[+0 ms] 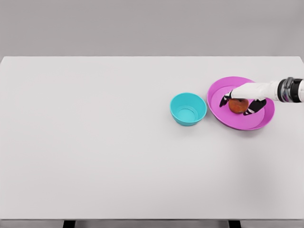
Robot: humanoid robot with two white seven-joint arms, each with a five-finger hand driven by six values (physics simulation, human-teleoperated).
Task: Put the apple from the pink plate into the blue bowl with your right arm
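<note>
I see the white table [95,156] filling most of my view. On its right side sits the pink plate [266,118], and just left of it, close but apart, stands the blue bowl [188,109]. My right hand [243,99] reaches in from the right edge over the plate, its dark-tipped fingers [254,107] spread down either side of the apple [238,105]. The apple lies on the plate; I cannot tell whether the fingers grip it.

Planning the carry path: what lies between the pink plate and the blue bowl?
Nothing: in the head view only a narrow strip of bare white table separates the blue bowl from the pink plate.
</note>
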